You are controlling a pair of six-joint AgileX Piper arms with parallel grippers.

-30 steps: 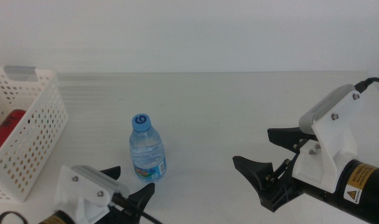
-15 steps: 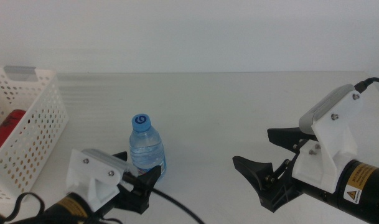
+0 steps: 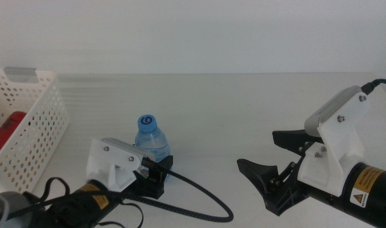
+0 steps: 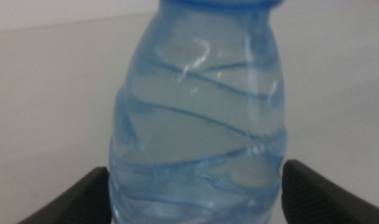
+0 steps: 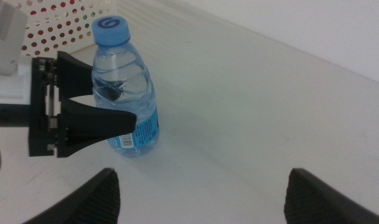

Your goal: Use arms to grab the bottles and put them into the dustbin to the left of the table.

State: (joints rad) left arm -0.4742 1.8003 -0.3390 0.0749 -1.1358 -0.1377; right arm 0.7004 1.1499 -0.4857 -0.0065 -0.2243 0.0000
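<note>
At the far left edge stands the white perforated plastic basket [image 3: 28, 136], with something red [image 3: 6, 133] lying inside it; most of that red thing is hidden by the basket wall, so it cannot be identified. To its right, on the plain white tabletop [image 3: 243, 107], the small clear water bottle with a blue cap [image 3: 152, 144] stands upright, its long axis vertical. The left gripper [image 3: 156, 174] sits at the bottle's near side, low on its body, with its dark jaws spread apart and the bottle between them; the left wrist view shows no clear gap on either side, but the jaws appear not yet clamped, though actual contact is hard to judge. The bottle's base is cut off there. The right gripper [image 3: 275, 161] waits well to the right, jaws wide apart, holding nothing.
</note>
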